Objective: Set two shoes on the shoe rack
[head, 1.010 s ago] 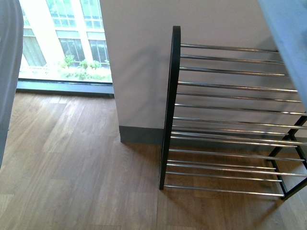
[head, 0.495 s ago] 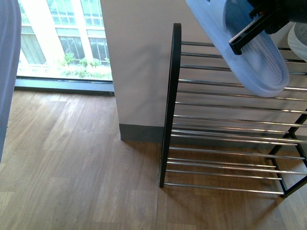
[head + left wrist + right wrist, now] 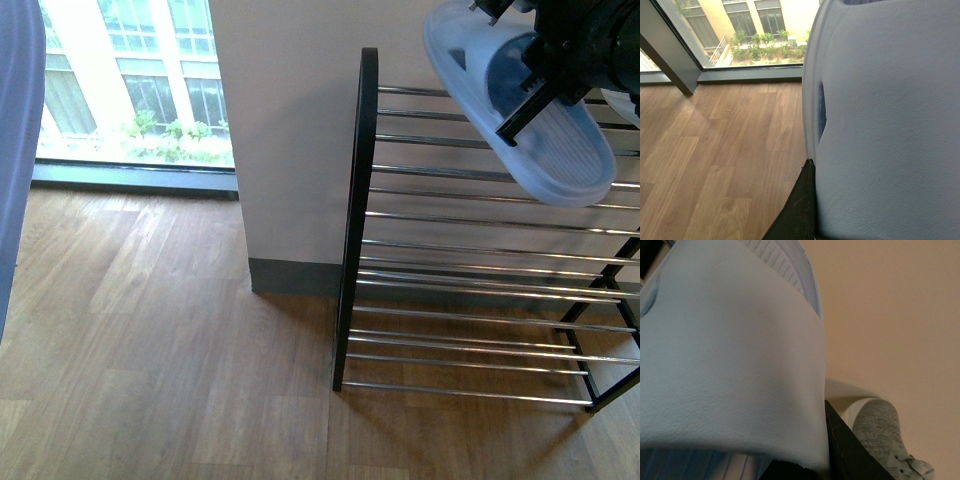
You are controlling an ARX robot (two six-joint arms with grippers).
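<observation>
Front view: the right gripper [image 3: 515, 85] is clamped on a pale blue slide [image 3: 560, 150], which is tilted above the top rods of the shoe rack [image 3: 357, 200]. Left wrist view: the left gripper [image 3: 810, 200] grasps a second slide [image 3: 890, 125] above the wooden floor [image 3: 715, 165]. Right wrist view: a grey sneaker [image 3: 880, 432] is near the held slide.

The right slide [image 3: 565, 150] is pale blue, its footbed ribbed with fine cross lines. The right gripper [image 3: 528, 95] on it is black. The left slide [image 3: 890, 125] is the same pale blue with a faint leathery grain. The sneaker [image 3: 880, 432] is mottled grey knit. The shoe rack [image 3: 355, 220] has a black frame and shiny chrome rods. The floor [image 3: 150, 330] is brown wood plank, the wall [image 3: 290, 130] white and its skirting [image 3: 295, 277] dark grey. Far left, the plants [image 3: 170, 145] are green.
</observation>
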